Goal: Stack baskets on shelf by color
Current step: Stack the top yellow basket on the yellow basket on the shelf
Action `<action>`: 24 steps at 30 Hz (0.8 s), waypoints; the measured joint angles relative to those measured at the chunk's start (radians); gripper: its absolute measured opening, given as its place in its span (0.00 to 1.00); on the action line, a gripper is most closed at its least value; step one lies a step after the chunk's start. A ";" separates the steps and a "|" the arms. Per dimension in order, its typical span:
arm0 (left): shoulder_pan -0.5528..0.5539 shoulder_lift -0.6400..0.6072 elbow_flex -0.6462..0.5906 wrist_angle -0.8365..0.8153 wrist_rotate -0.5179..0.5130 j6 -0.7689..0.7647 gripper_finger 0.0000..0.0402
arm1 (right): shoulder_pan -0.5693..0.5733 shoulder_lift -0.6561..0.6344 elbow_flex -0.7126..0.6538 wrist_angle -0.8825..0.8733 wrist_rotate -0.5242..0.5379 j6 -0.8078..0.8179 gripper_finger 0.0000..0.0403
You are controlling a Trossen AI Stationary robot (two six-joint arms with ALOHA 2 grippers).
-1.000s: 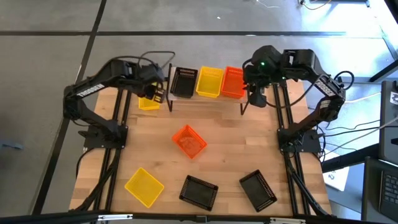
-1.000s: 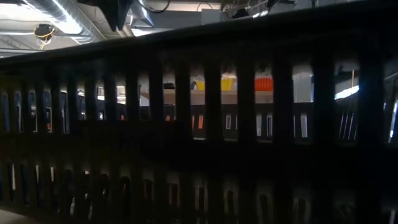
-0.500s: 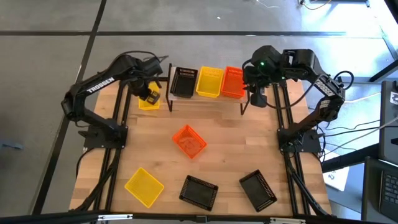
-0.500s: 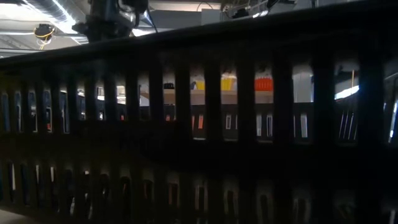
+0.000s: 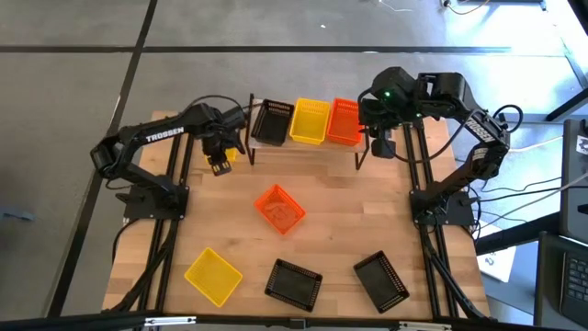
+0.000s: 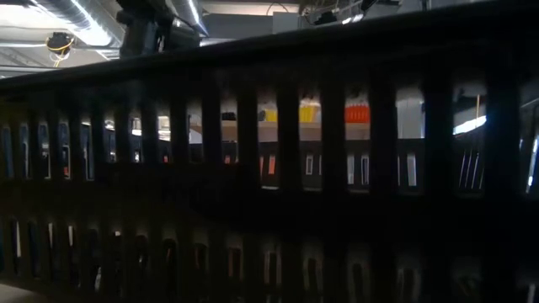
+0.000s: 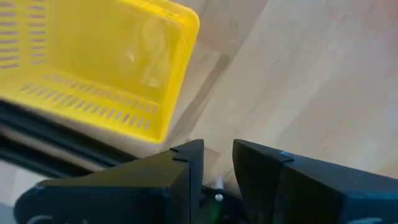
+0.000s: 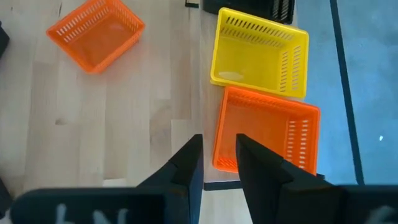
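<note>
**Left gripper over a yellow basket beside the shelf**

The left gripper (image 5: pixel 219 162) hangs over the table's far left, just left of the shelf (image 5: pixel 303 143), its fingers (image 7: pixel 186 163) nearly together with only a narrow gap and nothing between them. A yellow basket (image 7: pixel 99 62) lies on the wood just beyond them, mostly hidden under the arm from above. On the shelf stand a black basket (image 5: pixel 271 120), a yellow basket (image 5: pixel 310 121) and an orange basket (image 5: pixel 344 121) in a row. The right gripper (image 5: pixel 380 145) waits at the shelf's right end, fingers (image 8: pixel 186 163) likewise close together and empty. Mid-table lies a loose orange basket (image 5: pixel 278 208); along the near edge, another yellow basket (image 5: pixel 213 275) and two black baskets (image 5: pixel 294 282) (image 5: pixel 381 280).
</note>
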 joint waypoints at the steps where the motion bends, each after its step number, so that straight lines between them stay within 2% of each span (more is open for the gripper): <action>1: 0.000 0.000 -0.017 0.018 -0.002 0.015 0.19 | -0.001 0.000 0.000 0.000 -0.009 -0.016 0.23; 8: 0.000 0.000 -0.093 0.126 -0.032 0.048 0.19 | -0.001 0.000 0.000 0.000 -0.135 -0.061 0.23; 13: 0.000 -0.029 -0.070 0.135 -0.047 0.040 0.19 | -0.001 0.000 0.000 0.000 -0.146 -0.061 0.23; 20: 0.002 -0.117 -0.018 0.142 -0.196 0.010 0.19 | -0.001 0.000 0.000 0.000 -0.146 -0.035 0.23; 24: 0.017 -0.140 -0.019 0.100 -0.189 0.047 0.19 | -0.001 0.000 0.000 0.000 -0.146 -0.033 0.23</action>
